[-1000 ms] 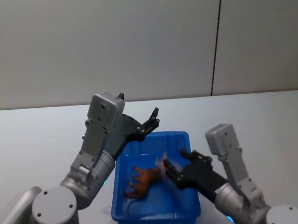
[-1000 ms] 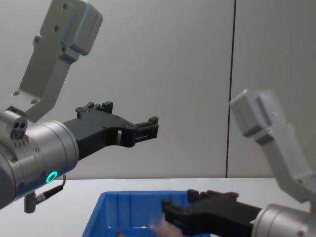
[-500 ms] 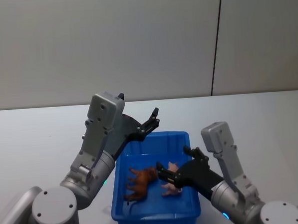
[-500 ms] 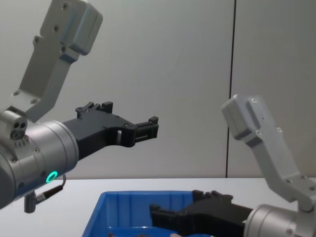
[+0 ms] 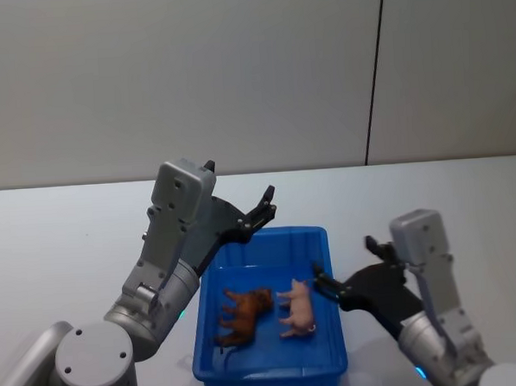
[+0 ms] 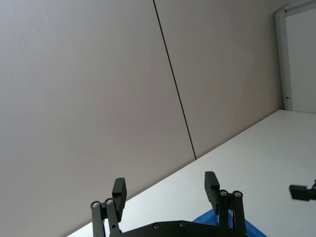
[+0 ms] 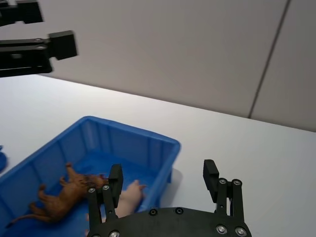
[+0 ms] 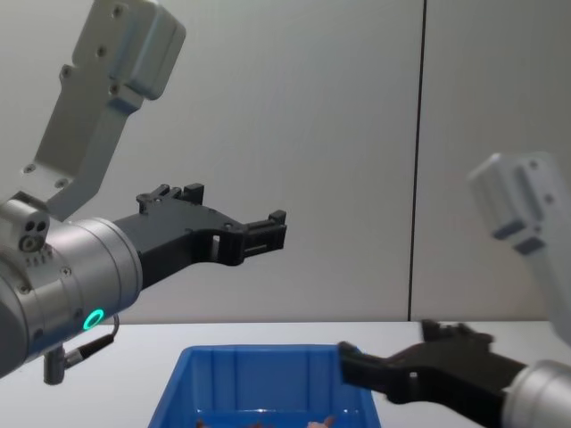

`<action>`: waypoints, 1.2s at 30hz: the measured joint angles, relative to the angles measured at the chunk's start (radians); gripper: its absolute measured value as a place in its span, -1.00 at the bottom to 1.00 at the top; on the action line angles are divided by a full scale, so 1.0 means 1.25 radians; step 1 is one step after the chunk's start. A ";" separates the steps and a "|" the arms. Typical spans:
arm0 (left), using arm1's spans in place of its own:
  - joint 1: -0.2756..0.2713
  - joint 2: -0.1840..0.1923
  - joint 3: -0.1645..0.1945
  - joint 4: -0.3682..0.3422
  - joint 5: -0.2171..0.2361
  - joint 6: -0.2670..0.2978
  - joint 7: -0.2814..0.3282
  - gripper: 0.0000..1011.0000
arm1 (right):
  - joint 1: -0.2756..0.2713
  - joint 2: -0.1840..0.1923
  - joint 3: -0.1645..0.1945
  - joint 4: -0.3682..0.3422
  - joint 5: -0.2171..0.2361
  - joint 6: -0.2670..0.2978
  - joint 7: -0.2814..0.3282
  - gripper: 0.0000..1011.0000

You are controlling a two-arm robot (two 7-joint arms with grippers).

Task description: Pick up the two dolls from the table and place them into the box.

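**A:** What is around the work?

**B:** Behind everything is a plain grey wall (image 5: 191, 75) with one dark vertical seam (image 5: 375, 74). In front of it lies the white table (image 5: 61, 229). The blue box (image 5: 277, 234) stands on the table, in the middle before the robot.

**A:** Does something stand in the way of the box?

**B:** Yes. In the head view the left arm (image 5: 182, 206) crosses the left rear corner of the box. The left gripper (image 5: 267, 204) hangs high above the far rim. Its fingers are spread wide and there is nothing between them.

**A:** And the other one?

**B:** The right gripper (image 5: 344, 263) is low, just beside the right rim of the box. Its fingers are also wide apart and they hold nothing.

**A:** Where are the two dolls?

**B:** Both lie on the floor of the box, side by side. The brown doll (image 5: 243, 311) is on the left and the pink doll (image 5: 297, 308) on the right, near each other. I cannot tell if they touch. In the right wrist view one finger (image 7: 114, 182) of the right gripper stands before the pink doll and hides a part of it. In the chest view the lower edge of the picture cuts off almost all of both dolls.
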 joint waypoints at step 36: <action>0.026 0.030 -0.020 -0.020 -0.036 0.046 0.010 0.98 | -0.088 0.052 0.031 -0.087 0.037 -0.016 -0.139 0.98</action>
